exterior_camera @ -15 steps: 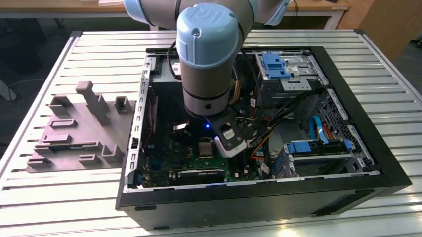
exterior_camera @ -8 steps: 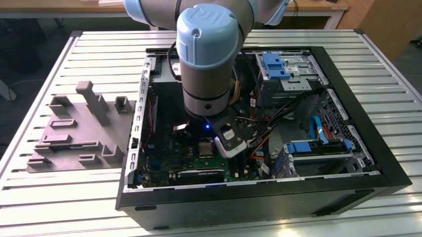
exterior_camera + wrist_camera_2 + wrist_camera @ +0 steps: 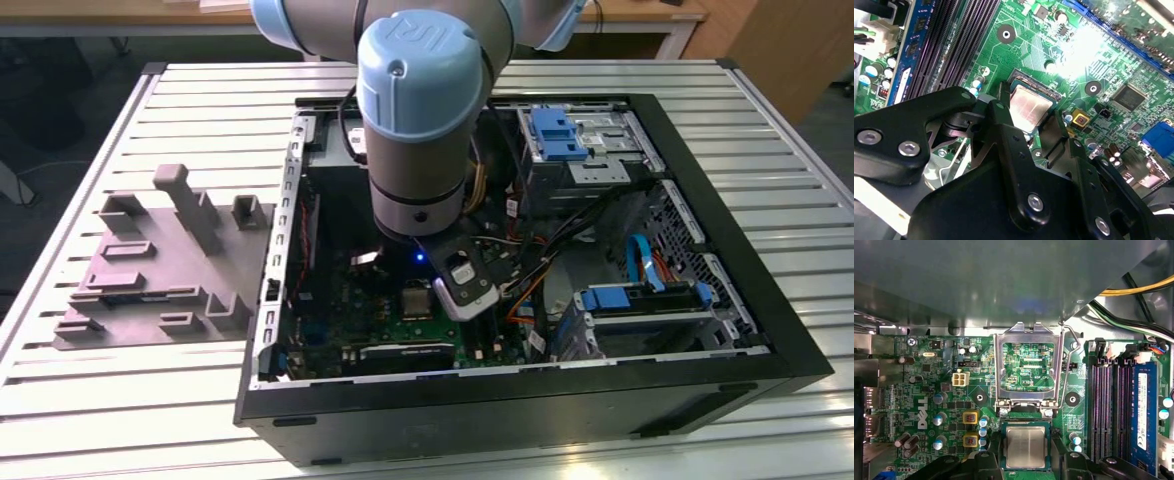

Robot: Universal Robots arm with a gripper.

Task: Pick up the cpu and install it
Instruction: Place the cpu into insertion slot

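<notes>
Exterior view: grey blue-capped arm (image 3: pixel 414 150) is hanging over the open black PC case (image 3: pixel 534 415), with the small square silvery cpu (image 3: pixel 416 300) sitting at 6 o'clock of its wrist on the green motherboard (image 3: pixel 354 315). First wrist view: black gripper (image 3: pixel 1026 452) is straddling the cpu, jaws looking clamped on its opposite edges at the socket, and the hinged metal load plate (image 3: pixel 1026 367) is standing open just beyond. Second wrist view: dark memory slots (image 3: pixel 954 45) are running close alongside.

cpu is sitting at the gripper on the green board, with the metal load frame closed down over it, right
Not quite. The cpu does sit at the gripper, but the metal load frame is not closed over it. It is swung open and lies clear of the chip, as the first wrist view shows.
</notes>
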